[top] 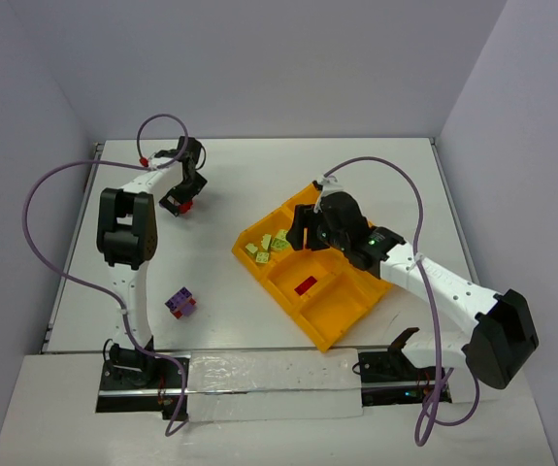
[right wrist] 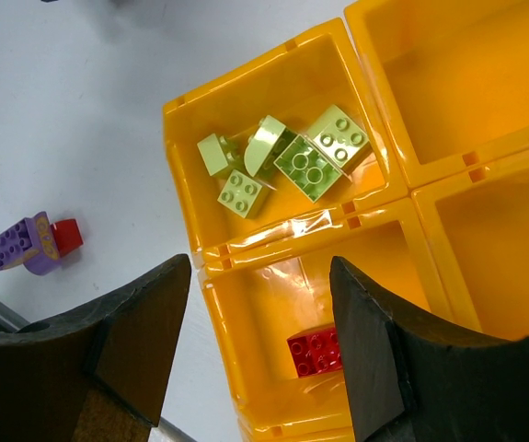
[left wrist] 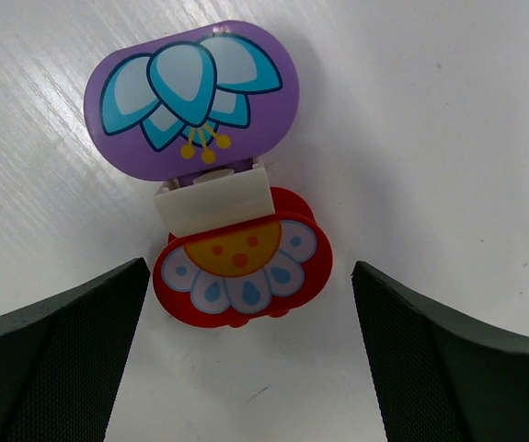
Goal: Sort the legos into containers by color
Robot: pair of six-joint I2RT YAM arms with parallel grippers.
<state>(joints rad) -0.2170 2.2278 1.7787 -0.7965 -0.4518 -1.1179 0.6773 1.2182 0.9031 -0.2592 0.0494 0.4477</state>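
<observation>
Legos are partly sorted. Five green bricks lie together in one corner box of the tray, and one red brick lies in the box next to it. No purple brick shows in the tray.

Two clumps are not yet sorted, I think. A purple and red clump sits on the surface, well apart from the tray, near the left arm. A flower clump sits at the far left. It has a purple part, a small white part and a red part stuck in a row. Both clumps mix colors, so they likely must be pulled apart first.

The left hand is open and holds nothing. Its fingers stand on both sides of the red part and do not touch it. The right hand is open and empty too. It hangs over the tray, above the wall between the green box and the red box.

The bricks are hard, shiny plastic with round bumps on top, and one green brick has a curved side. The flower parts are flat and smooth with round edges and painted petals — blue ones on the purple, white ones around a yellow middle on the red. The tray is glossy orange-yellow with raised walls. The fingers are black with a fine mesh face. The surface is white and smooth with faint streaks.
</observation>
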